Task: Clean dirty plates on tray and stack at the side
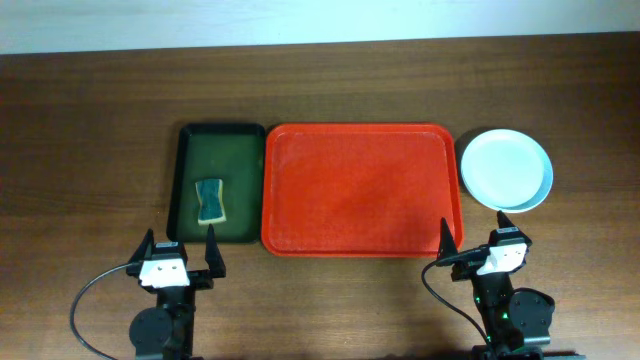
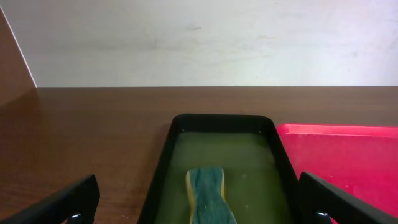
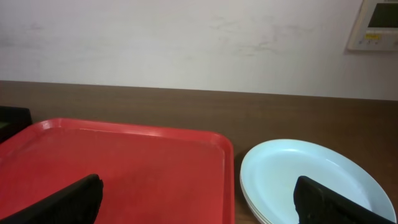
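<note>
**Layout.** The tray (image 1: 360,190) lies flat at the centre of the tabletop (image 1: 90,130), long side facing the arms. The green tray (image 1: 235,165) lies just beside its left edge, with the long sides at right angles. Whether the 2 rims touch cannot be told. The sponge (image 1: 209,201) lies flat in the near half of the green tray, teal face up. A yellow side shows in the left wrist view.

**Plates.** The plates (image 1: 505,170) stand in 1 stack on the tabletop, just beside the right edge of the tray and level with its far half. The stack is apart from the tray rim. The top plate is pale. A blue rim shows beneath it at the near right. The right wrist view shows layered rims under the top plate, but the count cannot be told.

**Left gripper.** The left gripper (image 1: 180,248) is positioned at the near end of the green tray, jaws wide, holding nothing. In the left wrist view its 2 fingers (image 2: 68,204) frame the sponge.

**Right gripper.** The right gripper (image 1: 474,230) is positioned at the near right corner of the tray, jaws wide, holding nothing. In the right wrist view 1 finger (image 3: 68,199) stands over the tray and the other over the plates.
</note>
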Robot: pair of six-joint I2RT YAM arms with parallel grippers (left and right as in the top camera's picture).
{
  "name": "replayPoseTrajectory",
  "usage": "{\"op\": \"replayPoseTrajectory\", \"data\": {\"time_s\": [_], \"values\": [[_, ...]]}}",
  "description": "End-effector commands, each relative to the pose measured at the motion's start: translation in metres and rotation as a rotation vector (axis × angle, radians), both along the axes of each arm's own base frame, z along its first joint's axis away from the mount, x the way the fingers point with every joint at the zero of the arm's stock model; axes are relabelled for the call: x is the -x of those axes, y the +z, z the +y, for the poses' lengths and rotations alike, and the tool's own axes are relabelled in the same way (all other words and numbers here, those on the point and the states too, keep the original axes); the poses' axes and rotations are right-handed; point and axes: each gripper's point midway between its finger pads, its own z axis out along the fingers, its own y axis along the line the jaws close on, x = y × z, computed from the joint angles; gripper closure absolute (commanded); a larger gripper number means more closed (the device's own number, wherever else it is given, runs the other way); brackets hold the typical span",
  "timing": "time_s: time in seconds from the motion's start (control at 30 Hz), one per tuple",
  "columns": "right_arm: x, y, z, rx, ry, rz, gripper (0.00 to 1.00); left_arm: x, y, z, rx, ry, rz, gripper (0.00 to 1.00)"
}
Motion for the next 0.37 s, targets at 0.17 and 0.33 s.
{"op": "replayPoseTrajectory", "data": {"time_s": [0.17, 0.33], "values": [[0.0001, -0.0023, -0.0011, 0.007, -0.004, 0.003, 0.02, 0.0001, -0.0010, -0.0048, -0.021, -0.028, 0.002, 0.00], [0.0001, -0.0023, -0.0012, 0.007, -0.005, 0.003, 0.02, 0.0001, -0.0010, -0.0048, -0.021, -0.028, 0.002, 0.01]]}}
